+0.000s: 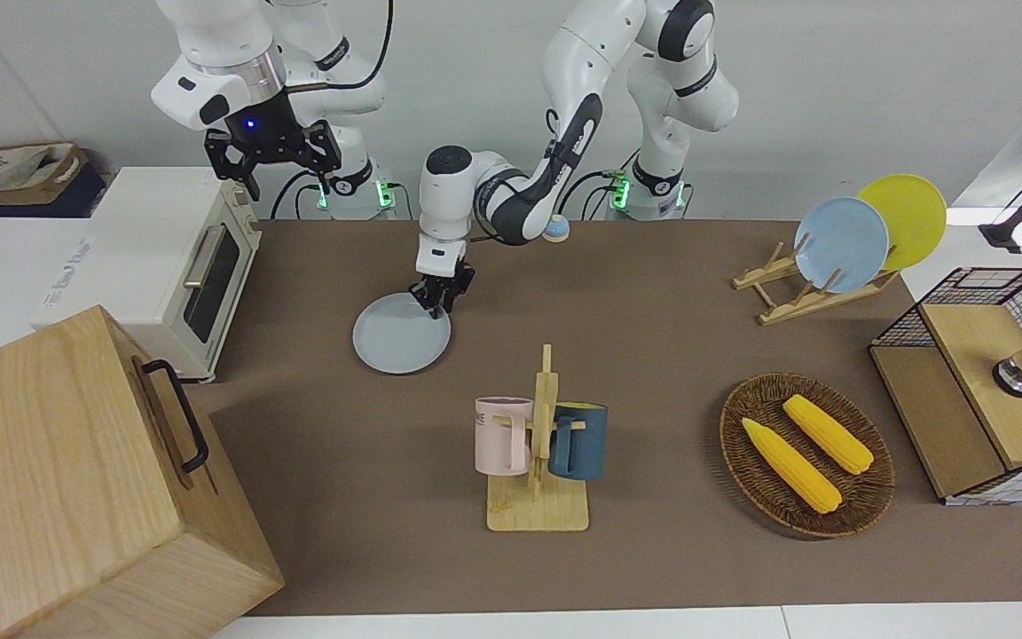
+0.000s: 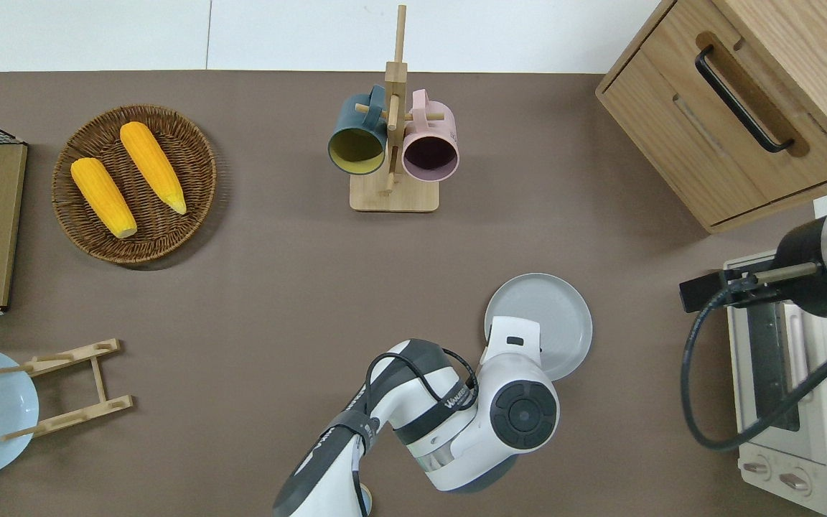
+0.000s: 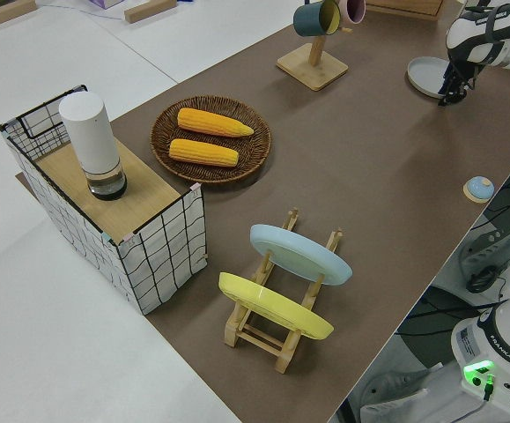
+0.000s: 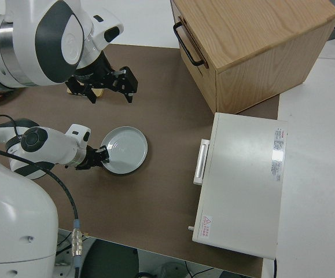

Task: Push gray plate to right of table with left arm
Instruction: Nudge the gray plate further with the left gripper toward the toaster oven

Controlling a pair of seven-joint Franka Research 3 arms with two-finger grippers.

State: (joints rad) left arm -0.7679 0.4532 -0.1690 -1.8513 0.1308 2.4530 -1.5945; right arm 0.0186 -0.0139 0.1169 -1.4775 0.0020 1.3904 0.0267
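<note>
Here the left claw (image 1: 436,303) is down at the gray plate (image 1: 397,337), its black fingertips (image 4: 102,157) meeting the part of the rim nearest the robots and toward the left arm's end; whether they are parted or closed I cannot tell. The left arm (image 2: 456,409) reaches out low over the worktop (image 1: 653,355), and the word "WANBEE" or something close to it runs along a dark band on its forearm, too small to read with certainty.

The plate lies flat on the brown worktop, toward the right arm's end, nearer to the robots than the wooden mug stand (image 1: 539,470) that carries a pink mug (image 1: 500,435) and a dark blue mug (image 1: 578,441). A white toaster oven (image 1: 176,266) stands near the plate, closer still to the right arm's end, with a red warning sticker at one corner of its top in the right side view and faint gray lettering on its top that cannot be made out. The pink mug bears a few small letters, unreadable.

The right arm is parked, its claw (image 1: 270,158) spread wide.
</note>
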